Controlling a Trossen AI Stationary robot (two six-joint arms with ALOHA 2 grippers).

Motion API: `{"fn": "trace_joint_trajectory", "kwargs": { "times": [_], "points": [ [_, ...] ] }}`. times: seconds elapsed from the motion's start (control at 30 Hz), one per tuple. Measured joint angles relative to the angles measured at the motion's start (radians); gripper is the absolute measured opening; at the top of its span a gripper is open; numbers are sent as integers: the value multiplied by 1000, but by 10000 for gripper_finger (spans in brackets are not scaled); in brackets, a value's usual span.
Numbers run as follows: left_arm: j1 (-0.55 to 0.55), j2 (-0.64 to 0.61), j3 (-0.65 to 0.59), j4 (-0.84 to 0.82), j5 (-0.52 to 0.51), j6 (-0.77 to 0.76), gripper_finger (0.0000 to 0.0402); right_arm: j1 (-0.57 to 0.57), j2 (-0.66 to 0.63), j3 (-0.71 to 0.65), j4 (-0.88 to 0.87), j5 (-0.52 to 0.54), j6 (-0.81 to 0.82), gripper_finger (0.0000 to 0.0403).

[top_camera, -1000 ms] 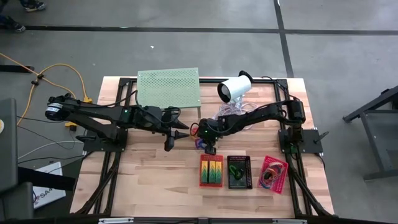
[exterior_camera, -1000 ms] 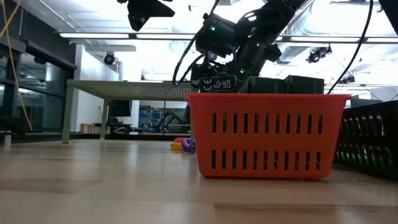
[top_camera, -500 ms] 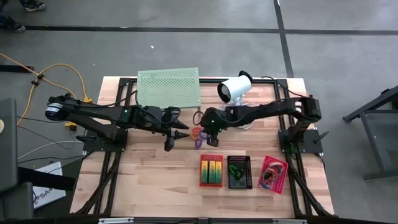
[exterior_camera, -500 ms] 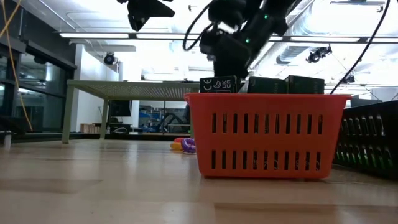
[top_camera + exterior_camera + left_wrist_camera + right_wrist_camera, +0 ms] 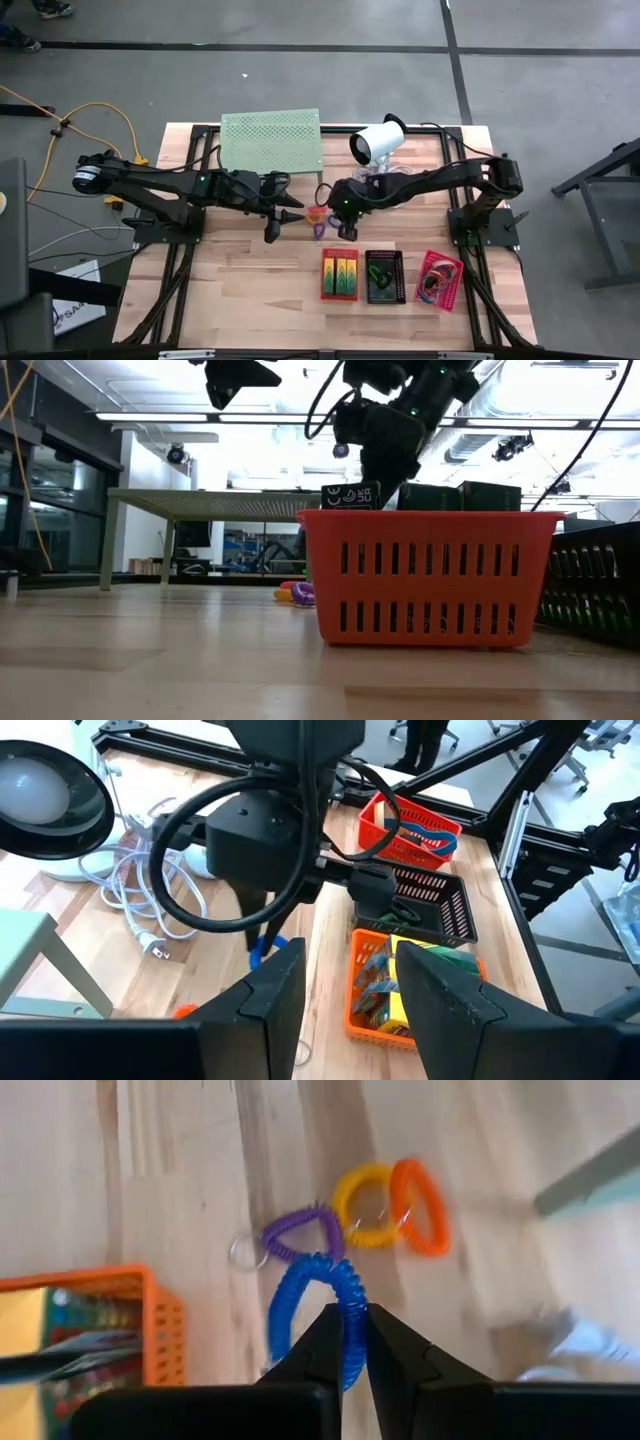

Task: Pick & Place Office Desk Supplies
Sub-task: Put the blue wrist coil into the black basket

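Hanging from the right pincer (image 5: 347, 1342), a blue coiled plastic loop (image 5: 312, 1302) is pinched between the two dark fingers, which are closed tight on its lower end. Its free arc rises above the fingertips, over the pale wooden counter (image 5: 250, 290). Just beyond it on the counter lie a purple coiled loop (image 5: 300, 1233) with a small metal ring, a yellow coiled loop (image 5: 362, 1205) and an orange coiled loop (image 5: 420, 1205), the three touching in a row. The red mesh basket (image 5: 339, 274) holding flat green packs (image 5: 340, 271) sits close beside the held loop, with the black mesh basket (image 5: 384, 276) and the pink mesh basket (image 5: 440, 279) of tangled bands next along. From above, the right pincer (image 5: 347, 230) hovers between the loops and the red basket. The left pincer (image 5: 271, 228) waits nearby, its fingers spread apart and holding nothing. A dark box face with a white CE mark (image 5: 350, 494) shows behind the basket's rim at counter level; its other writing is too small to read.
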Motion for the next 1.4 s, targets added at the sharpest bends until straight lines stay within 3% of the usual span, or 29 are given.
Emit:
{"fn": "trace_joint_trajectory", "kwargs": {
  "times": [0.23,0.43,0.8,1.17,1.4],
  "points": [
    [0,0,0,0,0,0,152,39,-52,-2,-122,-15,152,20],
    [0,0,0,8,0,0,152,98,-101,-1,-216,34,301,20],
    [0,0,0,32,0,0,152,272,-139,0,-386,96,657,20],
    [0,0,0,34,0,0,152,460,-139,0,-466,183,1007,20],
    [0,0,0,34,0,0,152,517,-139,0,-487,216,1126,20]
  ]
}}
